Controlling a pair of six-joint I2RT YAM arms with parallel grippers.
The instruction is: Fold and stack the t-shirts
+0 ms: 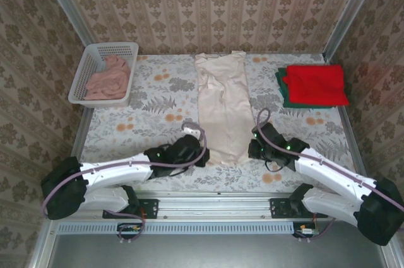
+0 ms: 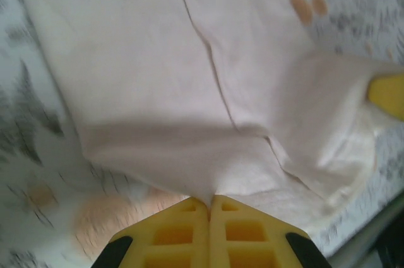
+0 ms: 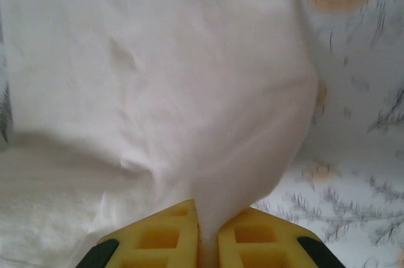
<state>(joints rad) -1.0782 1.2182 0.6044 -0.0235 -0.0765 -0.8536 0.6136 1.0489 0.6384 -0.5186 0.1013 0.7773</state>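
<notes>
The cream-white t-shirt [image 1: 222,107] lies as a long narrow strip down the middle of the table. My left gripper [image 1: 203,154] is shut on the near left corner of that shirt [image 2: 164,79], the cloth pinched between its yellow fingers [image 2: 177,230]. On the near right corner my right gripper [image 1: 252,149] is still closing, with a fold of the cream cloth [image 3: 158,91] between its yellow fingers [image 3: 259,236]. A folded red t-shirt [image 1: 315,84] rests on a folded dark green t-shirt [image 1: 282,94] at the back right.
A white lattice basket [image 1: 95,60] at the back left holds crumpled pink cloth [image 1: 108,79]. The flower-patterned table cover [image 1: 151,110] spreads under everything. A metal rail [image 1: 214,208] runs along the near edge, and papered walls close in the back and sides.
</notes>
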